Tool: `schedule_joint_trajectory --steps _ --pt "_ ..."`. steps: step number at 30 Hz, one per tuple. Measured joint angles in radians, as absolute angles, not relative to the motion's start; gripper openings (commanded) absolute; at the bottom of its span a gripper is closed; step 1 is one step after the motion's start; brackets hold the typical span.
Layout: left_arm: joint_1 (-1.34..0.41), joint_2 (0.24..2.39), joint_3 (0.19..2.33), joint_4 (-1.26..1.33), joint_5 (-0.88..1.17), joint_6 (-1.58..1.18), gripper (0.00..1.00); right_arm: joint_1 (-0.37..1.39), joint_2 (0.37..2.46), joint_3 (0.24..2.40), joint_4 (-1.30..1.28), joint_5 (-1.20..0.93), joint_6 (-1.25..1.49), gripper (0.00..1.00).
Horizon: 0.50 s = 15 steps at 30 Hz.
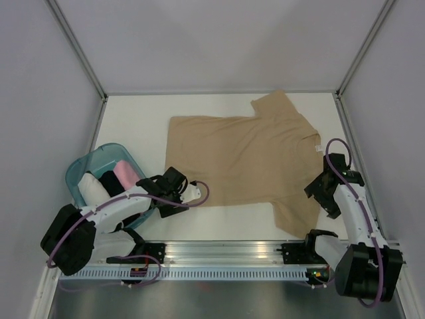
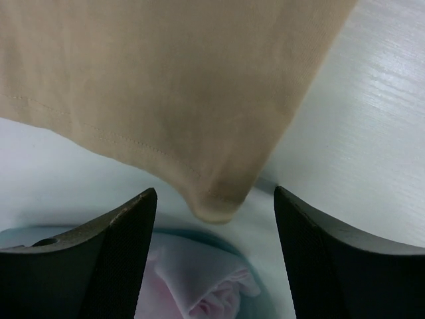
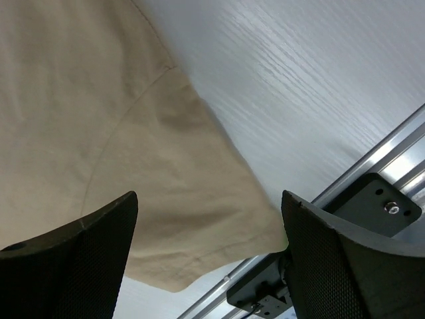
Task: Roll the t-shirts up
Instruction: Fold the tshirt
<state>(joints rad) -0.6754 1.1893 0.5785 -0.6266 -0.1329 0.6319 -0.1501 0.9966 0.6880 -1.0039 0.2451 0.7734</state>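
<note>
In the top view the dark wrist housings cover both sets of fingertips. The left end effector [image 1: 178, 193] also hides the lower left hem corner of the tan t-shirt [image 1: 246, 159]. The left arm crosses the near rim of the teal basket [image 1: 81, 171] at the left of the frame. Inside it are a pink bundle [image 1: 125, 174], a white bundle [image 1: 91, 189] and something dark between them that is hard to identify.

The shirt lies spread flat on the white surface [image 1: 133, 126] at frame centre, collar to the right. Both wrist views cut it off at their edges.

The left arm reaches low to the right. Its end effector [image 2: 216, 191] is released, with the hem corner just ahead of the spread fingers [image 2: 99, 259].

The right arm is folded back. Its end effector [image 1: 324, 191] hangs over the sleeve at lower right, fingers [image 3: 345, 266] wide apart and grasping nothing.
</note>
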Motion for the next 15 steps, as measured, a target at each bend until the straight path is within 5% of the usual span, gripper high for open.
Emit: schedule_joint_trajectory --steps 6,9,12,15 --pt "-0.677 1.243 0.576 -0.508 -0.152 0.633 0.71 -0.128 1.178 0.702 -1.018 0.302 0.810 0.95" --pt "-0.677 1.285 0.588 -0.442 -0.165 0.637 0.60 -0.125 1.329 0.726 -1.013 0.326 0.818 0.91" --pt "-0.677 1.325 0.597 -0.385 -0.177 0.640 0.45 -0.123 1.451 0.759 -1.014 0.337 0.823 0.82" --pt "-0.677 1.333 0.594 -0.366 -0.181 0.643 0.31 -0.120 1.466 0.770 -0.991 0.308 0.799 0.62"
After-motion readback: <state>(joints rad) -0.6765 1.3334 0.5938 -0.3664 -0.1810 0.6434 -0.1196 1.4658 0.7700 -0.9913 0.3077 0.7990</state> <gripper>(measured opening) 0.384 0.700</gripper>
